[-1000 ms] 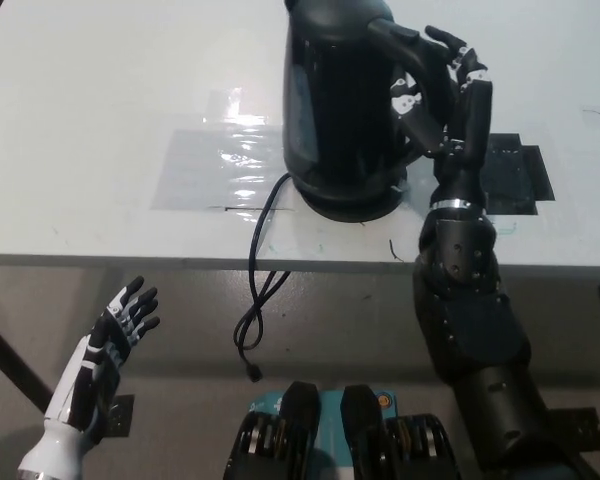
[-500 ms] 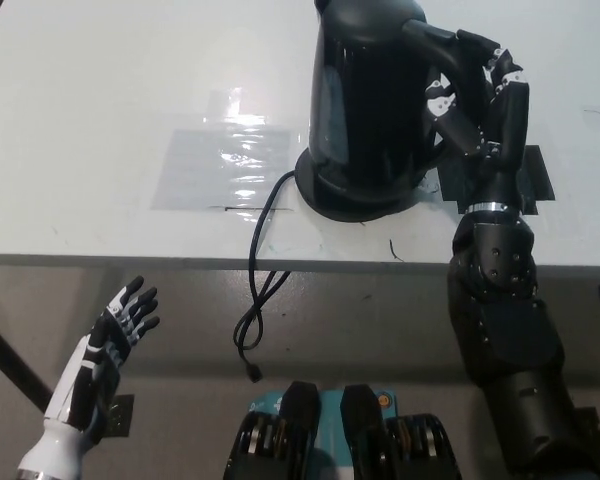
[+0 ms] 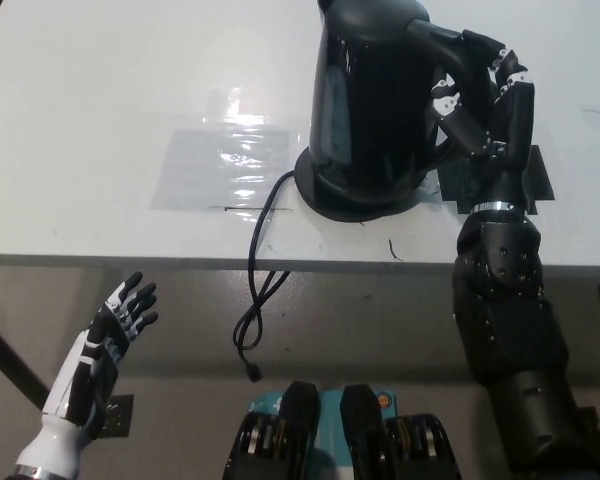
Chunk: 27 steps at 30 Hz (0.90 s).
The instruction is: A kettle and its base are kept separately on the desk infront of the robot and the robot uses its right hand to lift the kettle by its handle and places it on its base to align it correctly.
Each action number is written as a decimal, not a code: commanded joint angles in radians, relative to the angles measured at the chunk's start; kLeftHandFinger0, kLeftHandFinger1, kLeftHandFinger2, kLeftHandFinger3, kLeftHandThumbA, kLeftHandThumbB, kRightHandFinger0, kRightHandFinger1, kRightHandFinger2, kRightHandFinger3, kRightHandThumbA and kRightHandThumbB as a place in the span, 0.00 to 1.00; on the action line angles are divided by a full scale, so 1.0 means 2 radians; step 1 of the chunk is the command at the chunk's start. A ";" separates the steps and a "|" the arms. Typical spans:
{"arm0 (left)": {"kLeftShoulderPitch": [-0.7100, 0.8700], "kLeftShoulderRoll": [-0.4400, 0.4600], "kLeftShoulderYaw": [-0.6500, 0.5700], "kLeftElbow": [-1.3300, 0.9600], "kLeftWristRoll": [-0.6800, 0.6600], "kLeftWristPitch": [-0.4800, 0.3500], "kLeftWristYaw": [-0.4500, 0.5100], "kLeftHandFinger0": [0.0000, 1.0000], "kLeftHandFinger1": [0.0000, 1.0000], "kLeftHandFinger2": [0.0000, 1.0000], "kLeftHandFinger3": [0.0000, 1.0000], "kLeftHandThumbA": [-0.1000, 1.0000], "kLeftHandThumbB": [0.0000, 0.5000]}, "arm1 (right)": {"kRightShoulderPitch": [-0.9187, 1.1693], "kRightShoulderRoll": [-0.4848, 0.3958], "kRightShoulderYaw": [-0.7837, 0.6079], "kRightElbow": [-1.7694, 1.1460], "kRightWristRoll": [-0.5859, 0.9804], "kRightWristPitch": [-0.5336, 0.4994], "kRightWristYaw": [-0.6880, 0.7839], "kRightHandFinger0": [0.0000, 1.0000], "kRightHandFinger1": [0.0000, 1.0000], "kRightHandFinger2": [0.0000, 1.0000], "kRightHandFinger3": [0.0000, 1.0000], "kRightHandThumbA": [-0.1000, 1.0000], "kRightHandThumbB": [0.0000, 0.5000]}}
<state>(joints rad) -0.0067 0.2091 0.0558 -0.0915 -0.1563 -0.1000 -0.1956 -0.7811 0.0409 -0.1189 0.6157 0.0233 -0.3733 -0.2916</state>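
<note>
The black kettle [image 3: 375,95] stands upright over its round black base [image 3: 325,192] on the white desk [image 3: 100,90]. It sits a little to the right of the base's centre, so the base's left rim shows. I cannot tell whether it rests on the base or hovers just above it. My black right hand [image 3: 483,95] is shut on the kettle's handle [image 3: 442,45] from the right. My white left hand [image 3: 118,322] hangs open below the desk edge at the lower left.
The base's black cord [image 3: 255,300] runs off the desk's front edge and dangles down. A shiny clear sheet [image 3: 225,165] lies left of the base. A dark patch [image 3: 535,180] lies on the desk behind my right wrist.
The kettle and my right hand have shifted to the right, uncovering the base's left rim. The base and cord have stayed put. My left hand barely moved.
</note>
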 commanded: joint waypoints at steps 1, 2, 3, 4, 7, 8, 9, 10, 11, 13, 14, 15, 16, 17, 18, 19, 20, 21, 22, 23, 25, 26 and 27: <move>-0.008 0.008 0.000 -0.013 -0.006 -0.007 -0.008 1.00 1.00 1.00 1.00 1.00 0.16 | -0.029 0.014 0.001 -0.001 0.008 -0.020 0.005 0.00 0.23 0.56 0.50 0.44 0.56; -0.008 0.008 0.000 -0.013 -0.004 -0.008 -0.007 1.00 1.00 1.00 1.00 1.00 0.14 | -0.031 0.016 0.004 0.004 0.002 -0.020 0.000 0.00 0.22 0.54 0.47 0.48 0.59; -0.008 0.009 0.000 -0.013 -0.002 -0.008 -0.007 1.00 1.00 1.00 1.00 1.00 0.14 | -0.032 0.019 0.006 0.007 -0.003 -0.020 -0.004 0.00 0.20 0.52 0.45 0.48 0.60; -0.009 0.008 0.000 -0.013 -0.003 -0.008 -0.007 1.00 1.00 1.00 1.00 1.00 0.14 | -0.032 0.020 0.010 0.012 -0.021 -0.018 -0.017 0.00 0.17 0.47 0.42 0.51 0.59; -0.011 0.009 0.000 -0.015 -0.005 -0.006 -0.007 1.00 1.00 1.00 1.00 1.00 0.15 | -0.036 0.026 0.011 0.027 -0.016 -0.030 -0.014 0.00 0.14 0.43 0.39 0.48 0.56; -0.011 0.009 0.000 -0.015 -0.005 -0.004 -0.007 1.00 1.00 1.00 1.00 1.00 0.15 | -0.037 0.029 0.010 0.030 -0.011 -0.030 -0.011 0.00 0.14 0.43 0.39 0.48 0.56; -0.012 0.010 0.001 -0.015 -0.006 -0.003 -0.007 1.00 1.00 1.00 1.00 1.00 0.15 | -0.038 0.030 0.010 0.033 -0.010 -0.031 -0.010 0.00 0.15 0.43 0.39 0.47 0.56; -0.013 0.009 0.001 -0.015 -0.007 -0.003 -0.007 1.00 1.00 1.00 1.00 1.00 0.16 | -0.039 0.031 0.010 0.037 -0.008 -0.033 -0.009 0.00 0.15 0.43 0.39 0.47 0.55; -0.014 0.010 0.001 -0.014 -0.008 -0.004 -0.008 1.00 1.00 1.00 1.00 1.00 0.15 | -0.040 0.032 0.010 0.040 -0.008 -0.033 -0.008 0.00 0.15 0.44 0.40 0.48 0.55; -0.014 0.010 0.001 -0.015 -0.007 -0.002 -0.008 1.00 1.00 1.00 1.00 1.00 0.15 | -0.041 0.034 0.011 0.045 -0.014 -0.033 -0.013 0.00 0.11 0.40 0.40 0.50 0.57; -0.014 0.010 0.001 -0.016 -0.007 -0.002 -0.008 1.00 1.00 1.00 1.00 1.00 0.15 | -0.041 0.034 0.011 0.046 -0.015 -0.033 -0.014 0.00 0.11 0.40 0.39 0.51 0.56; -0.015 0.010 0.001 -0.016 -0.007 -0.002 -0.008 1.00 1.00 1.00 1.00 1.00 0.15 | -0.042 0.035 0.011 0.046 -0.015 -0.032 -0.014 0.00 0.09 0.39 0.40 0.51 0.57; -0.015 0.010 0.000 -0.017 -0.007 -0.004 -0.009 1.00 1.00 1.00 1.00 1.00 0.13 | -0.043 0.035 0.011 0.048 -0.014 -0.031 -0.013 0.00 0.07 0.37 0.40 0.51 0.57; -0.015 0.011 0.001 -0.017 -0.007 -0.004 -0.009 1.00 1.00 1.00 1.00 1.00 0.12 | -0.044 0.036 0.011 0.049 -0.014 -0.033 -0.013 0.00 0.05 0.35 0.39 0.51 0.57; -0.016 0.010 0.001 -0.017 -0.008 -0.004 -0.009 1.00 1.00 1.00 1.00 1.00 0.11 | -0.045 0.036 0.011 0.051 -0.015 -0.034 -0.014 0.00 0.03 0.34 0.38 0.51 0.56; -0.017 0.011 0.000 -0.017 -0.008 -0.003 -0.009 1.00 1.00 1.00 1.00 1.00 0.11 | -0.046 0.036 0.011 0.052 -0.015 -0.036 -0.015 0.00 0.02 0.33 0.38 0.51 0.57; -0.017 0.011 0.000 -0.016 -0.007 -0.003 -0.009 1.00 1.00 1.00 1.00 1.00 0.12 | -0.046 0.036 0.011 0.053 -0.016 -0.036 -0.016 0.00 0.02 0.33 0.38 0.51 0.58; -0.018 0.012 0.000 -0.016 -0.006 -0.003 -0.009 1.00 1.00 1.00 1.00 1.00 0.12 | -0.048 0.036 0.010 0.054 -0.017 -0.037 -0.017 0.00 0.01 0.32 0.37 0.51 0.57; -0.019 0.012 0.000 -0.016 -0.006 -0.002 -0.009 1.00 1.00 1.00 1.00 1.00 0.13 | -0.048 0.036 0.010 0.055 -0.018 -0.037 -0.019 0.00 0.00 0.32 0.36 0.52 0.60; -0.020 0.012 0.000 -0.015 -0.007 -0.002 -0.009 1.00 1.00 1.00 1.00 1.00 0.13 | -0.049 0.036 0.010 0.057 -0.018 -0.038 -0.020 0.00 0.00 0.31 0.36 0.52 0.60; -0.020 0.012 0.001 -0.017 -0.007 0.001 -0.007 1.00 1.00 1.00 1.00 1.00 0.15 | -0.050 0.035 0.010 0.060 -0.018 -0.041 -0.020 0.00 0.00 0.28 0.33 0.52 0.61; -0.019 0.012 0.001 -0.018 -0.007 0.003 -0.007 1.00 1.00 1.00 1.00 1.00 0.15 | -0.048 0.035 0.010 0.059 -0.017 -0.041 -0.018 0.00 0.00 0.29 0.35 0.52 0.61; -0.020 0.012 0.001 -0.019 -0.007 0.004 -0.006 1.00 1.00 1.00 1.00 1.00 0.15 | -0.047 0.034 0.010 0.058 -0.013 -0.043 -0.014 0.00 0.00 0.29 0.35 0.51 0.59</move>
<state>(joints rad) -0.0288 0.2143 0.0555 -0.0916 -0.1561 -0.0992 -0.1957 -0.8255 0.0916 -0.1150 0.7230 0.0064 -0.4293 -0.3263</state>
